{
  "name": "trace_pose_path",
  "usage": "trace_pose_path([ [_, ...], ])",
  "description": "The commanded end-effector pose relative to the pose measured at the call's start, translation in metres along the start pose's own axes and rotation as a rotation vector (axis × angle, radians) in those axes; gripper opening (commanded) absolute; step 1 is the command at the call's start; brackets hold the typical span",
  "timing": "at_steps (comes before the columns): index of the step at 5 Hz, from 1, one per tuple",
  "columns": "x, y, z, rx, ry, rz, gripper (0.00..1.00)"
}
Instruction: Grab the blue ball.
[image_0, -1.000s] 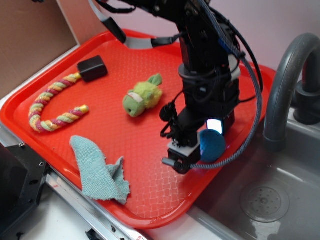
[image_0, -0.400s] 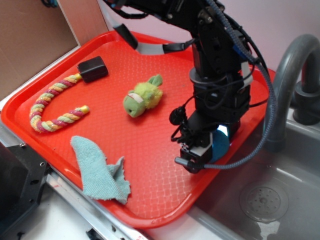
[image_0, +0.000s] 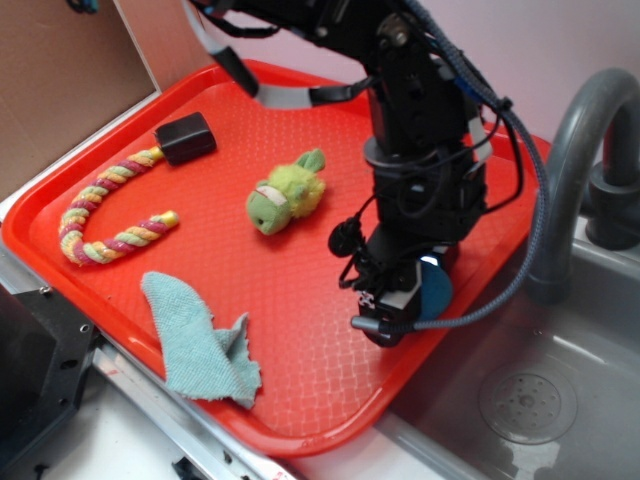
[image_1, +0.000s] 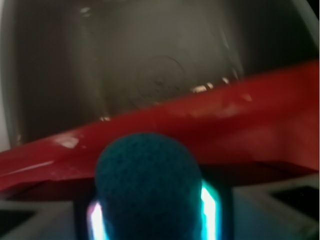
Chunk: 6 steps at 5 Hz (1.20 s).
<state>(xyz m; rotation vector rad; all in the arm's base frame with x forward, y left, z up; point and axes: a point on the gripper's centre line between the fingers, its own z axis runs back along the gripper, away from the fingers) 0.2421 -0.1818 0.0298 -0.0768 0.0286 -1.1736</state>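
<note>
Exterior: gripper (image_0: 418, 300) sits low at the tray's (image_0: 300, 420) sink-side edge, pointed down. The blue ball (image_0: 434, 290) shows as a blue half-disc on the gripper's sink side, the rest hidden behind the fingers. From here can't tell if the jaws are pinching it or just around it. Green plush (image_0: 285, 197), rope toy (image_0: 105, 210) and teal rag (image_0: 200, 345) all lie well away on the gripper's far side, no interference.

Wrist: ball (image_1: 147, 187) fills the bottom centre, wedged between the two lit fingers (image_1: 209, 212), both pads touching its sides. Reads as pinched across the middle. Red tray lip just beyond it, sink basin (image_1: 160, 70) further out.

Handling guess: light, soft, compressible; knit surface should give good friction, low slip risk. Grip across the equator; off-centre squeeze could pop it out.

Looks: dark teal-blue, round, crocheted texture, slightly blurred up close.
</note>
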Motion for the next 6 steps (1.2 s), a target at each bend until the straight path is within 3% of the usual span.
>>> trace_pose_path([
  [1,-0.030,-0.015,0.086,0.119,0.100,0.495,0.00],
  [3,-0.113,-0.025,0.138,-0.034,-0.039,0.988,0.00],
  [4,-0.141,-0.034,0.151,-0.045,-0.041,1.118,0.00],
  [5,-0.163,-0.040,0.156,-0.013,-0.030,1.234,0.00],
  [6,-0.160,-0.031,0.150,-0.023,0.042,1.122,0.00],
])
